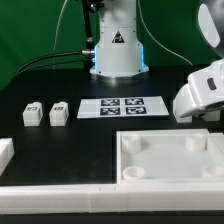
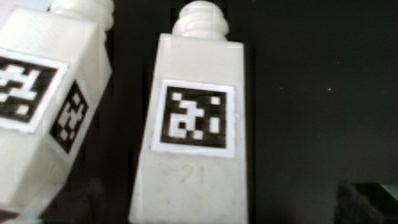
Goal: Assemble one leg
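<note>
One tray [image 1: 170, 162] sat sockets-up on the counter [image 1: 50, 135], seemingly ready to take pegs, while the tool [image 1: 193, 108], its jaws unseen so open or closed could not be told, hung close over a leg [image 2: 199, 110] lying tag-up beside its twin [image 2: 39, 95], apparently centred for a grasp.

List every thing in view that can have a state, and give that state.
Two legs, exterior view's left: loose on the table, ungrasped.
Two legs, wrist view: lying side by side, tags showing, ungrasped.
Tray: lying flat, visible sockets empty.
Pincer: at the exterior view's right, fingers hidden, open or shut unclear.
</note>
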Motion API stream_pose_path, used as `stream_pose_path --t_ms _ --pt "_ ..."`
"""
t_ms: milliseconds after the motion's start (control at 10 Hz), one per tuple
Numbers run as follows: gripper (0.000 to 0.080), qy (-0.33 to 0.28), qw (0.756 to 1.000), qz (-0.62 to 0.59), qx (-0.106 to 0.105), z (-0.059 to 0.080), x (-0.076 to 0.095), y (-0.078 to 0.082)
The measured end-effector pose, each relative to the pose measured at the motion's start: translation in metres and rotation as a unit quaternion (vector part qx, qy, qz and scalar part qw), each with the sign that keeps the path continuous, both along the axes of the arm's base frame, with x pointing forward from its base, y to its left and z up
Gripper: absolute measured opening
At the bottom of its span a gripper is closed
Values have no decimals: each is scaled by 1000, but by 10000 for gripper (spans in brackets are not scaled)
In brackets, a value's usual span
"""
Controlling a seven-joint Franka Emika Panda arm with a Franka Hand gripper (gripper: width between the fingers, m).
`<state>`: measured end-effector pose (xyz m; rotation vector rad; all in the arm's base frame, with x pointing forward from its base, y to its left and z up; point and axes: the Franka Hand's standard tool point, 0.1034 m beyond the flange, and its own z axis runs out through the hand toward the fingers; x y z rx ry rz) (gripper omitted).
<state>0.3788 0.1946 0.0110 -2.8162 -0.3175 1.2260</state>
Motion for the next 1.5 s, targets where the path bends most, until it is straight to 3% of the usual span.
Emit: stream_pose_path --t_ms 1500 --pt "623 23 1000 3 -5 -7 -18 -5"
